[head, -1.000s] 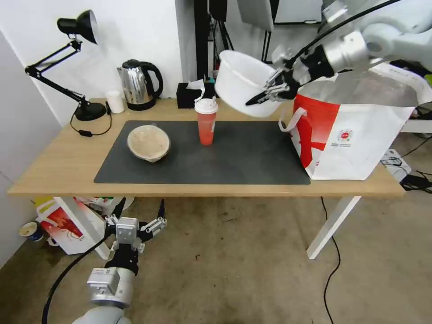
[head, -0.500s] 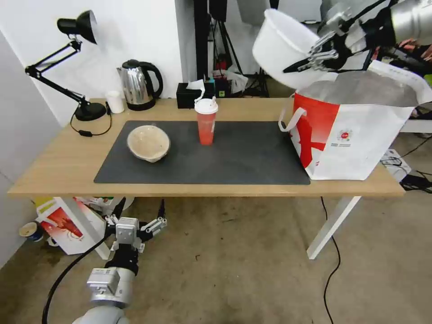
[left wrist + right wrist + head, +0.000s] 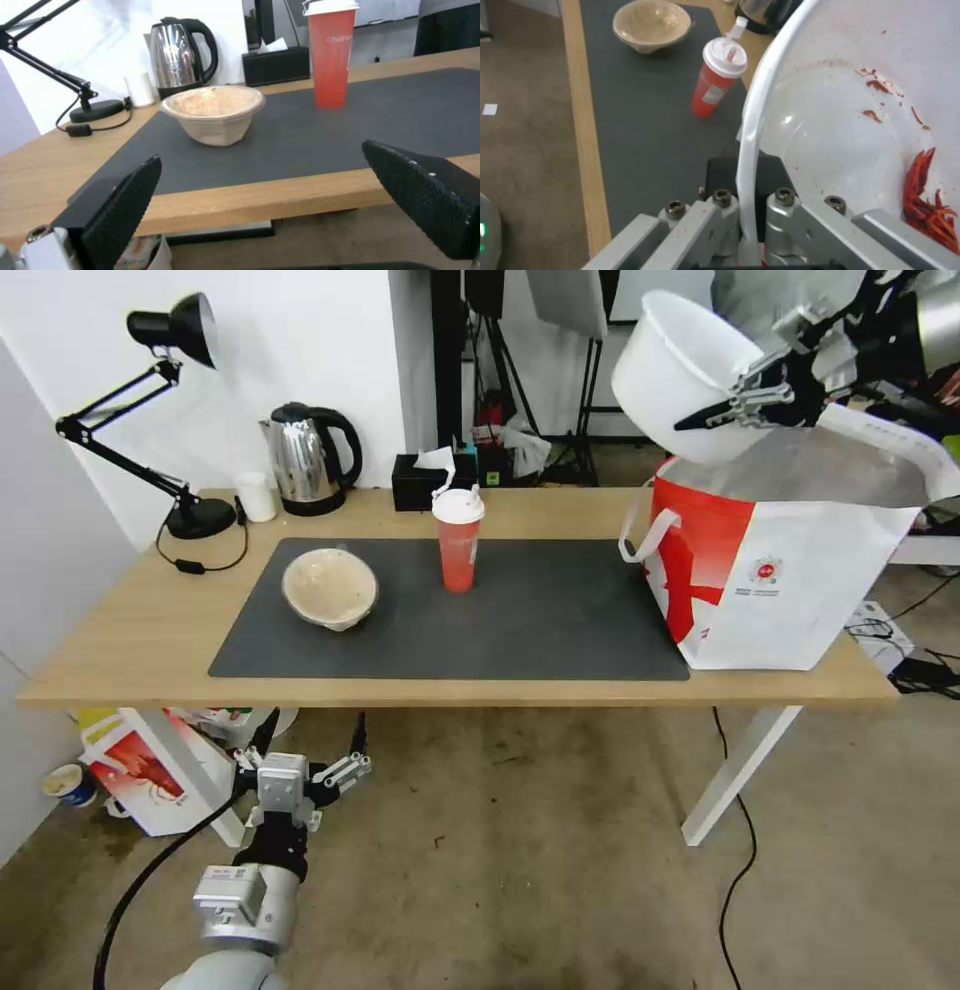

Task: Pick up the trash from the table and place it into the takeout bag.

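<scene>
White plastic bowl (image 3: 680,380), tilted, hangs above the takeout bag (image 3: 780,560), its rim pinched by the right gripper (image 3: 745,398) fingers; left gripper (image 3: 310,750) waits in front of the table (image 3: 130,630), fingers spread.

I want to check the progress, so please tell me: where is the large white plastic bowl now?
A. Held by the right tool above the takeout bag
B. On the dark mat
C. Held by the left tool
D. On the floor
A: the right tool pinches the rim of the large white plastic bowl, tilted above the open takeout bag.
</scene>
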{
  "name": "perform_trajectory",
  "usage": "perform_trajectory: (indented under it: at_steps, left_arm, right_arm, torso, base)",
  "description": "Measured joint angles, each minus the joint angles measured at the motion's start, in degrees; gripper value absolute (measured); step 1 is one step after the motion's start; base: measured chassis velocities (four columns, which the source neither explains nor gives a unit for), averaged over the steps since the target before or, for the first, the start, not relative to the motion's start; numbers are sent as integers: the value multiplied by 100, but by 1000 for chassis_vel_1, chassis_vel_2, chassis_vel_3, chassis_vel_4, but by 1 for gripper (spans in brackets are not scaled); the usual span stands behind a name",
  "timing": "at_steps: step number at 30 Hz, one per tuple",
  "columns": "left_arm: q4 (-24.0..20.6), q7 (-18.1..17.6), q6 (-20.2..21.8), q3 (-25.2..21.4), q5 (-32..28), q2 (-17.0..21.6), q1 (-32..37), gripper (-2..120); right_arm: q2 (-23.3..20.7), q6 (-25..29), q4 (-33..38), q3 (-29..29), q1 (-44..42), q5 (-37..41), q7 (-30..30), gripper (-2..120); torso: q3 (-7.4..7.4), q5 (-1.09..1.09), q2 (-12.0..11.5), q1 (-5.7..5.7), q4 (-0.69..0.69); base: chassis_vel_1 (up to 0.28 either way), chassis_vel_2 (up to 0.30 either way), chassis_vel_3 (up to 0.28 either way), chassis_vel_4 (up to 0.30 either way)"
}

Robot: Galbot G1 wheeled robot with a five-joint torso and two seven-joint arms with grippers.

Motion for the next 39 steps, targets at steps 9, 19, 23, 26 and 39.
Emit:
perform_trajectory:
  at_steps: [9,19,23,26,39]
  left_arm:
    - [0,0,0,0,0,0,0,100]
    - [0,0,0,0,0,0,0,100]
    - [0,0,0,0,0,0,0,100]
    - [0,0,0,0,0,0,0,100]
    - [0,0,0,0,0,0,0,100]
  right_arm:
    - [169,62,-309,47,-200,-270,-51,0]
    - [323,135,-668,21,-282,-514,-166,0]
    - [341,185,-864,18,-312,-609,-211,0]
    - [349,217,-949,21,-374,-679,-212,0]
    - [316,283,-1074,89,-683,-796,-88,0]
  torso:
    - [0,0,0,0,-1]
    - [0,0,0,0,-1]
    - [0,0,0,0,-1]
    - [0,0,0,0,0]
    - [0,-1,0,0,-1]
  base:
    - [0,0,0,0]
    - [0,0,0,0]
    - [0,0,0,0]
    - [0,0,0,0]
    - [0,0,0,0]
